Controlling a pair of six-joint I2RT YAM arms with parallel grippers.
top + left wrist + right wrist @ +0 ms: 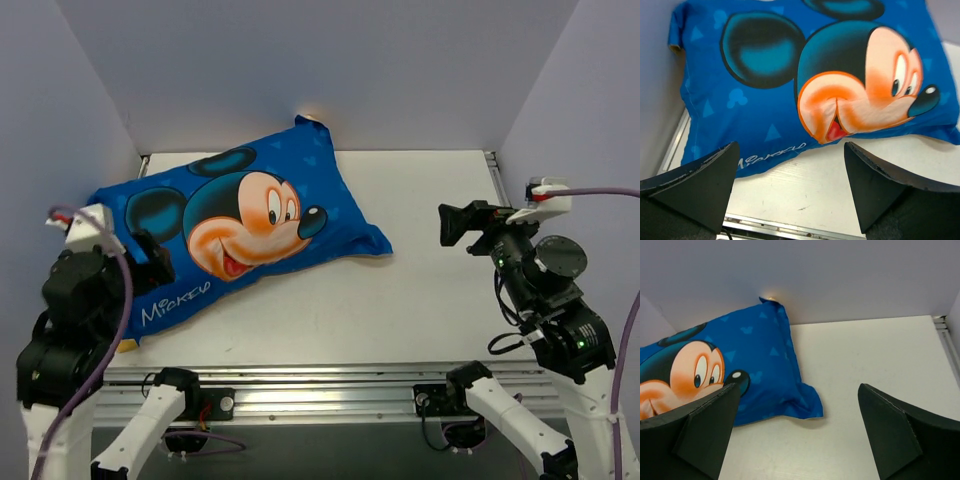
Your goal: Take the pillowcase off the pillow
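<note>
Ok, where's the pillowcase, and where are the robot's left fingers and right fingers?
pillowcase point(240, 215): top view, on Mickey's face.
left fingers point(700, 185): left wrist view, on the finger at the picture's left.
right fingers point(900, 432): right wrist view, on the finger at the picture's right.

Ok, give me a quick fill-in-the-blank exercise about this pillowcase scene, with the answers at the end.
The pillowcase lies with its ____ side facing up.
The left end effector and right end effector are both ____.
The pillowcase lies on the table nearer the ____ arm.
Missing words: blue; open; left.
</note>
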